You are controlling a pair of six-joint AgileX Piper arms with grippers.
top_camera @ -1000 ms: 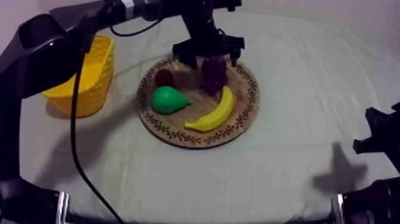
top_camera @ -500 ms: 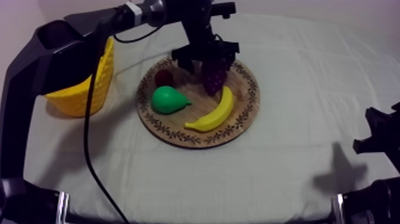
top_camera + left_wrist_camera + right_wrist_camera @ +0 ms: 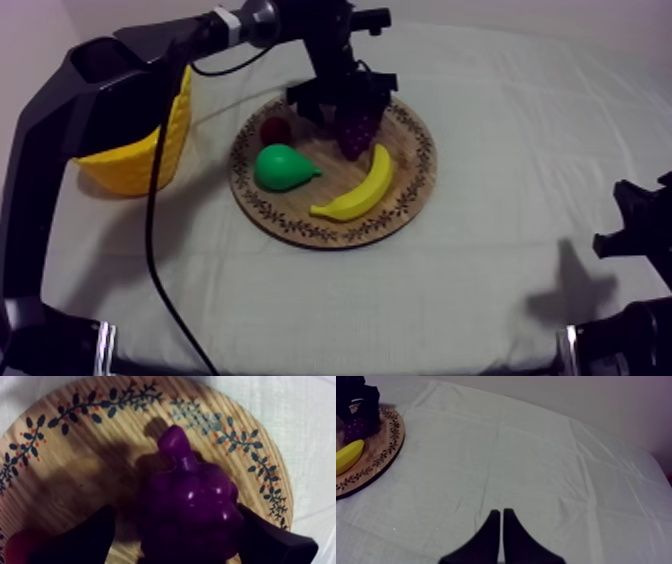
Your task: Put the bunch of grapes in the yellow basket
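A: What sits leftmost?
B: The basket point(image 3: 140, 140), at the board's point(image 3: 410, 190) 9 o'clock on the desk point(image 3: 500, 150).
A: And the grapes point(image 3: 357, 125)?
B: On the board at 1 o'clock; small red fruit point(image 3: 275, 130) at 10, pear point(image 3: 283, 166) at 9, banana point(image 3: 357, 188) at 5. The left end effector point(image 3: 345, 108) straddles the grapes, fingers point(image 3: 85, 538) spread, not clamped.
A: Farther right?
B: The right end effector point(image 3: 501, 512) is over bare desk, closed on nothing.
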